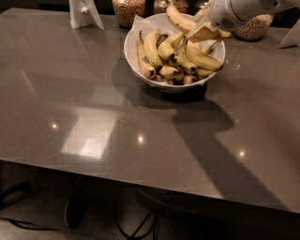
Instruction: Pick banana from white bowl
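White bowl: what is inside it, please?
A heap of yellow bananas fills the white bowl. The gripper hangs over its right side, by the long banana. Fruit hides the bowl's bottom.

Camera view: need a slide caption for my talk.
Pincer at the right of the white bowl grips a long banana above the pile.

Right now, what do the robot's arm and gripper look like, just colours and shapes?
The arm is a smooth, rounded white casing with a small dark grille patch near its end. The gripper, above the right rear of the bowl, looks pale tan and angular. No cables or markings show.
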You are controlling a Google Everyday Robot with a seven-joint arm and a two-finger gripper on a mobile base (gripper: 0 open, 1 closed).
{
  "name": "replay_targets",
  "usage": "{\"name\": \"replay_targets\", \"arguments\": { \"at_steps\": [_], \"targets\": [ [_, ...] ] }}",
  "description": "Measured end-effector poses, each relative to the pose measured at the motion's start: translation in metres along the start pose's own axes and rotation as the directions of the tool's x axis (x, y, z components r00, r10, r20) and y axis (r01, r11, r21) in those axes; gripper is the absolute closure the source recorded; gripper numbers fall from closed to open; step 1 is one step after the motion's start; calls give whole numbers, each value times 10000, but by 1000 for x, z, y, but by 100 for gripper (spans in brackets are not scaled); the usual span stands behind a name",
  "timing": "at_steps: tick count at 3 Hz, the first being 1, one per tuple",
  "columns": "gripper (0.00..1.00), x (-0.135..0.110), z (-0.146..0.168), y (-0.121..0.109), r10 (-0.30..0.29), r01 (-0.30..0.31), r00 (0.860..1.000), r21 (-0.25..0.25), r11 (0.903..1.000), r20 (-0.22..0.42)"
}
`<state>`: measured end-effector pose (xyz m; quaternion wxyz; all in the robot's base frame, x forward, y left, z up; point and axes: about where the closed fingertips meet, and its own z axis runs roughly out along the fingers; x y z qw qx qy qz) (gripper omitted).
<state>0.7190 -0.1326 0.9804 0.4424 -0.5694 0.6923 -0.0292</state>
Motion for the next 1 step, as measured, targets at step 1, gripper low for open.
{"name": "replay_targets", "arguments": {
  "at_steps": [1],
  "targets": [
    [100, -7, -29, 12, -464, 470, 9987, -310, 9984, 190]
  ]
}}
